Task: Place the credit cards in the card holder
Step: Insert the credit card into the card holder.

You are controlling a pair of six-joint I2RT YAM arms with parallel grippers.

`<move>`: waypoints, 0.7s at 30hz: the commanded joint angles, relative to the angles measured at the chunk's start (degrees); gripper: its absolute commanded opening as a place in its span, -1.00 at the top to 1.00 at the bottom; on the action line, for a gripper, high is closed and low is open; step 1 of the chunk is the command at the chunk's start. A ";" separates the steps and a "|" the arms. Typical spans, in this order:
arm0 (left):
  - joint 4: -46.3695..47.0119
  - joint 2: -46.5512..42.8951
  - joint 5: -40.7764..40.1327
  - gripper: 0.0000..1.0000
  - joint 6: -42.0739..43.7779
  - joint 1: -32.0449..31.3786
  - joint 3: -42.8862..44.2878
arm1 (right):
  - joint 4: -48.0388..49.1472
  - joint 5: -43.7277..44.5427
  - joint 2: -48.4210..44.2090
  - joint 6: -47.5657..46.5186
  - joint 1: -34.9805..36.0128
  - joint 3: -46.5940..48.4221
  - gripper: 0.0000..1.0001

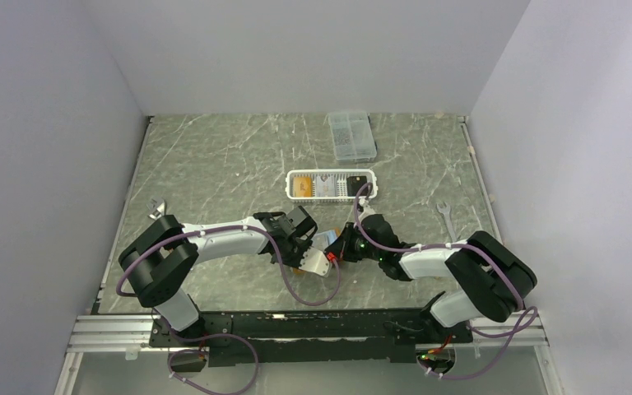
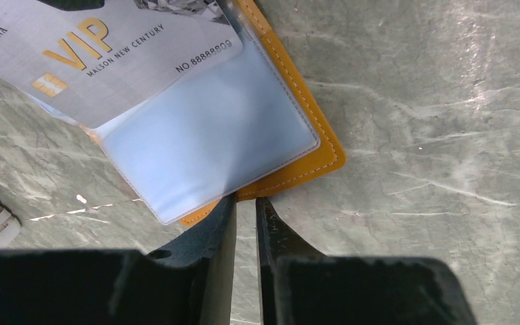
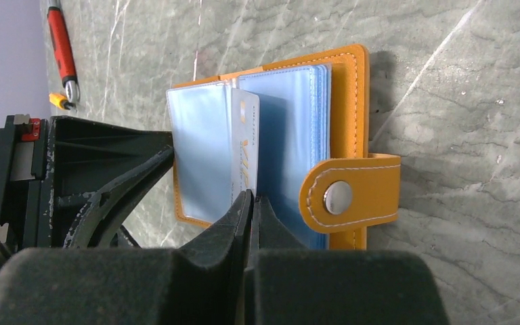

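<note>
**Card not yet in, holder open on near side of basket**

The card holder [image 3: 344,135] lies open on the table [image 1: 214,164]. It is on the arm-base side of the white basket [image 1: 290,186], a little to the basket's left and not touching it. The orange cover is down and the pale-blue clear sleeves [image 2: 210,128] are fanned up. The snap tab [image 3: 352,193] sticks out past the cover's edge, unfastened.

A silver credit card [image 2: 108,61] w/ gold "VIP" lettering (no. 88888809 printed on it) is held over the open sleeves.

R gripper [image 3: 250,198]: on the near side of the basket. Its fingers are fully together, w/ the tips pinched on the card's near edge above the sleeves.

L gripper [image 2: 245,203]: also on the near side of the basket, further left than the R one. The jaws are almost closed, w/ only a thin slit btwn them and table showing through it. The tips sit right at the cover's orange rim, but can't tell whether they actually pinch it. In the R wrist view, one L finger touches the outer edge of the left sleeve.

Beyond the basket, toward the back wall, is a clear compartment box [image 1: 351,136]. Right of the basket, a wrench [image 1: 444,216] lies flat. A red-handled screwdriver [image 3: 62,40] shows only in the R wrist view, so its place vs. the basket is unclear.
</note>
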 commanded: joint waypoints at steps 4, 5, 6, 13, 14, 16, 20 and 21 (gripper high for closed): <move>1.65 1.65 1.91 0.64 -0.07 -0.35 -0.19 | -5.00 0.91 2.03 -1.91 0.14 -0.09 1.00; 1.57 1.69 1.84 0.64 -0.07 -0.39 -0.15 | -6.17 0.96 2.53 -2.32 0.10 0.49 1.00; 1.57 1.77 1.82 0.64 -0.07 -0.34 -0.13 | -7.77 1.04 3.14 -2.97 0.24 1.37 1.00; 1.48 1.78 1.76 0.65 -0.07 -0.39 -0.19 | -16.85 2.38 3.46 -6.03 0.36 5.18 1.00; 1.61 1.77 1.67 0.65 0.01 -0.39 -0.27 | -17.40 2.54 3.27 -6.29 0.33 5.19 1.00; 1.62 1.78 1.64 0.65 0.03 -0.34 -0.29 | -17.99 2.46 2.81 -6.82 0.30 5.12 1.00; 1.56 1.95 1.69 0.65 0.06 -0.34 -0.24 | -18.05 1.94 2.73 -7.67 0.27 4.90 1.00; 1.63 1.95 1.60 0.65 0.03 -0.34 -0.16 | -17.83 1.62 3.04 -7.86 0.32 4.97 1.00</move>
